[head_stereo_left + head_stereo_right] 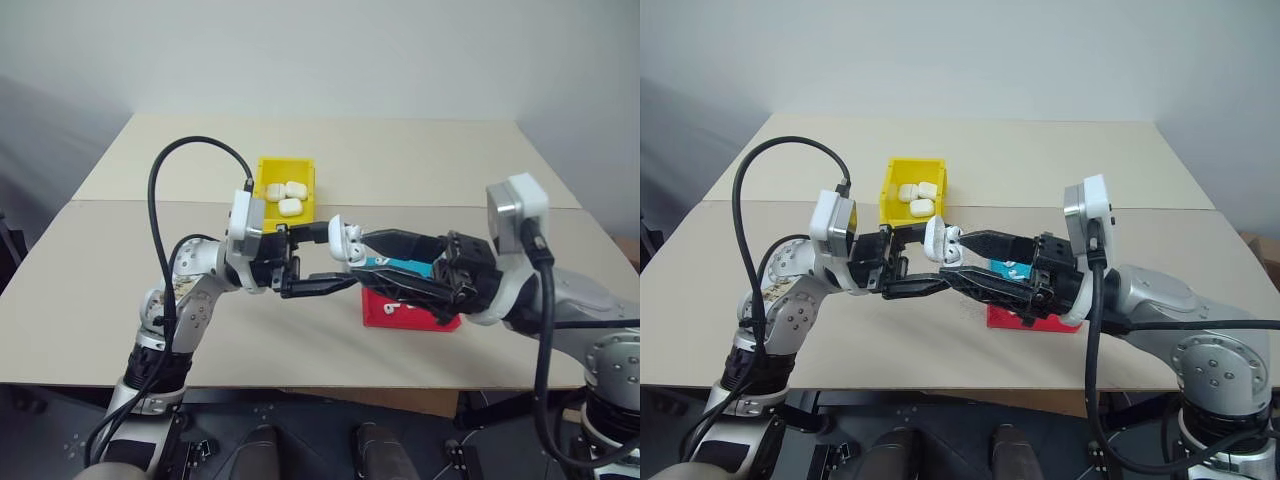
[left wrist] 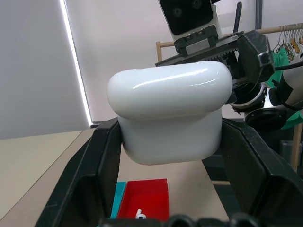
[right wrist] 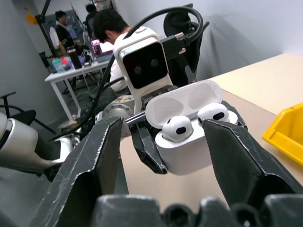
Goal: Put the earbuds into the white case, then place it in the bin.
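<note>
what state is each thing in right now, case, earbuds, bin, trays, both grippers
white case: lid open, held above the table
earbuds: two seated in the open case
left gripper: shut on the white case
right gripper: open, fingers on either side of the case
bin: on the table, three closed cases inside
red tray: on the table, two small white pieces inside

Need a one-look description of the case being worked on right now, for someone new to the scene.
Start at the yellow bin at the table's middle; its three white cases lie shut. Just in front, above the red tray, the left gripper holds the white case in the air. It alone has its lid up, with two earbuds seated inside.
</note>
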You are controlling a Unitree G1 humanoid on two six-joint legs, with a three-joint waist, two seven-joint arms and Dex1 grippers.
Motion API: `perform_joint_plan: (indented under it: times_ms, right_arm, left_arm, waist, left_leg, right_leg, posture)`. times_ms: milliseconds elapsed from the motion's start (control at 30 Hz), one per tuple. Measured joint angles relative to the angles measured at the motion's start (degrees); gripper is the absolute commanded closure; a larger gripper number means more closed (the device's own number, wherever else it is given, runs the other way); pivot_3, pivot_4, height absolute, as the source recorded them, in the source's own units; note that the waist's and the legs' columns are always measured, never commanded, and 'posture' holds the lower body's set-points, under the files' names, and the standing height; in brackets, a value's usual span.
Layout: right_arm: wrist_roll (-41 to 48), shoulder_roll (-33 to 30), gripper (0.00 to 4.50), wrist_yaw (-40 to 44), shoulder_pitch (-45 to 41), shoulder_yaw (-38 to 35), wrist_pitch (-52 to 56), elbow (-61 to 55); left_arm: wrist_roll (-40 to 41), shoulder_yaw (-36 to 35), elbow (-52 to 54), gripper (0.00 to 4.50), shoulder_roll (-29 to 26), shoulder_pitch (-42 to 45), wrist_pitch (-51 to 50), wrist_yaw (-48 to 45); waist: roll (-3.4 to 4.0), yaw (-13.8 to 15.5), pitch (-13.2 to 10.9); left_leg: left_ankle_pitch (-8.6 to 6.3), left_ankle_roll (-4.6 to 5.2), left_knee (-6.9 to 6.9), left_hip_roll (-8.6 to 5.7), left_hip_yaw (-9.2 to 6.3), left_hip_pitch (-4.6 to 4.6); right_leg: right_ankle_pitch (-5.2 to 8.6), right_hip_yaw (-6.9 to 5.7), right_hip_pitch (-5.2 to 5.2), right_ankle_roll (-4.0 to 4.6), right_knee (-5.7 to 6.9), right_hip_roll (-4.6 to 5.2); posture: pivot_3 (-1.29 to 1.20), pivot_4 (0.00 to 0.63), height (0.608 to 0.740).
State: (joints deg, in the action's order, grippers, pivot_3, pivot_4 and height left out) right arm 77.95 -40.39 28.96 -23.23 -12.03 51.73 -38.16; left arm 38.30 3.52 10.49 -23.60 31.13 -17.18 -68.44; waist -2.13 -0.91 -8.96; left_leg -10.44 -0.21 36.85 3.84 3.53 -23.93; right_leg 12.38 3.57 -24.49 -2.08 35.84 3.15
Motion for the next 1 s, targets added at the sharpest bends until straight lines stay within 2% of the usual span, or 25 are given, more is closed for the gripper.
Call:
perform_joint_plan:
  times_ms: [133,200,333,400,500,600,700,867,1000]
  right_arm:
    - [2.0,-2.75,1.21,1.19,-1.31,-0.66,-0.04,0.57]
    - [2.32,-4.55,1.58,2.16,-3.62,-1.8,-0.35,1.15]
    - [-0.38,-7.08,2.81,5.02,-10.39,-1.42,-1.35,3.7]
    - [-5.83,-8.92,3.64,7.54,-15.64,1.64,-1.98,4.83]
    - [-14.42,-10.43,4.47,11.03,-19.72,8.05,-3.11,6.46]
    - [-26.84,-12.92,4.47,15.54,-27.25,19.36,-3.38,8.86]
    - [-34.21,-12.5,4.47,18.88,-32.84,25.66,-3.36,10.87]
    - [-42.12,-11.84,4.47,24.49,-37.35,31.91,-3.6,12.31]
    - [-47.02,-15.29,4.47,29.96,-35.68,33.08,-6.29,11.57]
  left_arm:
    - [-0.03,0.04,-0.27,1.64,0.45,0.08,0.26,-0.09]
    - [-0.45,0.2,-1.06,1.64,0.91,0.3,0.71,-0.07]
    - [-3.38,1.5,-4.35,1.64,2.6,0.78,2.0,0.48]
    - [-5.57,3.25,-6.41,1.64,4.1,1.25,2.74,0.73]
    - [-7.56,4.47,-8.46,1.64,5.14,2.19,4.01,0.83]
    - [-9.97,5.52,-10.13,1.64,6.5,3.14,5.51,1.62]
    - [-11.57,6.5,-10.8,1.64,7.65,3.54,6.73,2.45]
    - [-12.46,6.56,-11.14,1.64,7.66,3.92,7.03,2.77]
    - [-13.44,6.38,-11.09,1.64,7.41,2.68,7.04,3.46]
  waist:
    - [0.0,-0.08,0.0]
    - [0.0,-0.04,0.0]
    - [0.0,-0.08,0.0]
    - [0.0,-0.06,0.0]
    - [0.01,-0.08,0.01]
    - [0.04,-0.15,0.02]
    - [0.04,-0.07,0.02]
    - [0.04,0.07,0.02]
    - [0.04,0.38,0.02]
  left_leg:
    - [0.0,0.0,0.0,0.0,0.0,0.0]
    - [0.0,0.0,0.0,0.0,-0.01,0.0]
    - [0.0,0.0,0.0,0.0,0.0,0.0]
    - [0.0,0.0,-0.02,0.01,-0.02,-0.05]
    - [0.0,0.0,-0.02,0.0,0.0,-0.23]
    - [0.0,0.01,-0.02,-0.01,0.11,-0.48]
    - [-0.01,0.03,-0.05,0.0,0.09,-0.57]
    - [-0.03,0.06,-0.06,0.0,0.06,-0.69]
    - [-0.03,0.05,-0.04,-0.02,0.04,-0.7]
  right_leg:
    - [0.0,0.0,-0.01,0.0,0.0,0.0]
    - [0.0,-0.01,-0.01,0.0,0.0,0.0]
    - [0.0,0.0,-0.02,0.0,-0.02,0.0]
    - [0.0,-0.04,-0.06,0.0,-0.04,-0.01]
    - [-0.01,-0.02,-0.27,0.02,-0.03,0.0]
    - [-0.04,0.11,-0.64,0.04,0.07,-0.01]
    - [-0.13,0.09,-0.74,0.2,0.08,-0.03]
    - [-0.25,0.03,-0.79,0.11,0.06,-0.02]
    - [-0.2,-0.05,-0.75,0.15,0.04,0.02]
  posture:
    - [0.0,0.15,0.74]
    - [0.0,0.15,0.74]
    - [0.0,0.15,0.74]
    - [0.0,0.15,0.74]
    - [0.0,0.15,0.74]
    - [0.0,0.15,0.74]
    - [0.0,0.15,0.74]
    - [0.0,0.15,0.74]
    - [0.0,0.15,0.74]
